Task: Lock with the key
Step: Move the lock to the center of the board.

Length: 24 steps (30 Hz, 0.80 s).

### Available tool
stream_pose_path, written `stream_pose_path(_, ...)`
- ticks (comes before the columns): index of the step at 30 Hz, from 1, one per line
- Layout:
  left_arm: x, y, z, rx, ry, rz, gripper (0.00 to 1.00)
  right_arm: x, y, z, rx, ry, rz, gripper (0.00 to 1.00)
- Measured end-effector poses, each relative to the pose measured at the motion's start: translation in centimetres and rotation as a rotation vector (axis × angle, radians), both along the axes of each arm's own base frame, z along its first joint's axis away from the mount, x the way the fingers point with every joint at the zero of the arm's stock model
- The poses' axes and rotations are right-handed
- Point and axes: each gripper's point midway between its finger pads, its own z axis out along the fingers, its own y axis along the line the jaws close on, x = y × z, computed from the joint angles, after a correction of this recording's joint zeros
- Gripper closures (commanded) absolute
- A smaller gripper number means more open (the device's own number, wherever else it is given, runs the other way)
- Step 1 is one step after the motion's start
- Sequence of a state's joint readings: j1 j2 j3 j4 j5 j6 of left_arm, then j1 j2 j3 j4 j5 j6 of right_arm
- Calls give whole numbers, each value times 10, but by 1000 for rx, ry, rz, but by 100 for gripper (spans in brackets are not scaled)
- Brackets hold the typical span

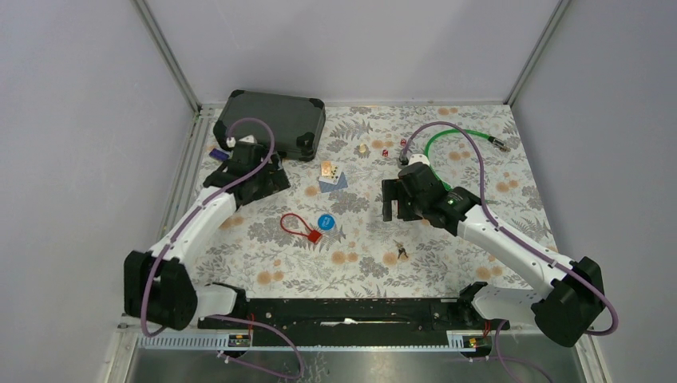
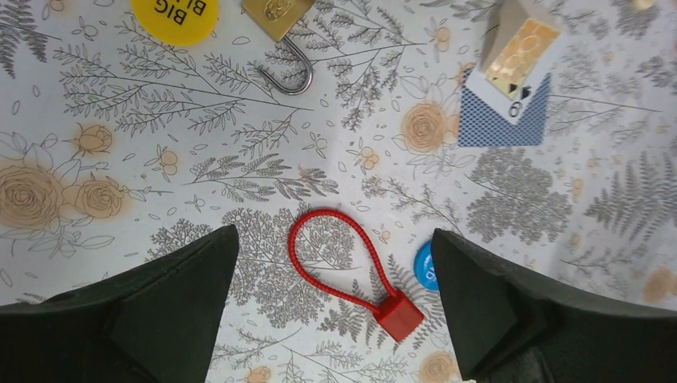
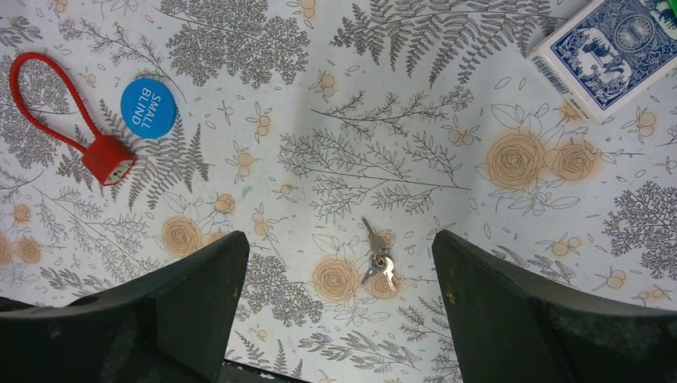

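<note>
Not locked yet; left gripper (image 2: pixel 334 234) and right gripper (image 3: pixel 338 235) are wide open and empty
Padlock (image 2: pixel 277 14), hoop open, sits on the table's (image 1: pixel 447 267) left side; keys (image 3: pixel 377 260) lie loose by its near edge; everything is left to do

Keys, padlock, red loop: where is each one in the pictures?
Keys (image 3: pixel 377 262), right wrist view, on the bunched heads.
Padlock (image 2: pixel 275 11), left wrist view, on the brass body.
Red loop (image 2: pixel 399 316), left wrist view, on its block.

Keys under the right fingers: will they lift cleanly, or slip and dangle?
The keys lie flat and thin on the mat, so the right fingers may slip. They seem joined at one end; gripping one likely leaves the rest dangling.
</note>
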<state>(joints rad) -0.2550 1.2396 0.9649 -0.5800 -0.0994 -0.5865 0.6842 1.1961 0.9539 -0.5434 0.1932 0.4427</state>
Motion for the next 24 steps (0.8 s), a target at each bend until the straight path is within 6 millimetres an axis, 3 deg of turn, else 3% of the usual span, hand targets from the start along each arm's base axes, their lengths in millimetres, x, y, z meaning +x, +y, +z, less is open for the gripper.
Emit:
stream_pose_path(9, 32, 6, -56, 95, 134, 47, 21, -2, 1, 0, 10, 2, 8, 10)
stream_pose_path(16, 66, 11, -79, 113, 156, 118, 21, -6, 2, 4, 34, -5, 20, 11)
stream_pose_path(24, 91, 39, -105, 82, 173, 276, 25, -7, 2, 3, 36, -3, 23, 11)
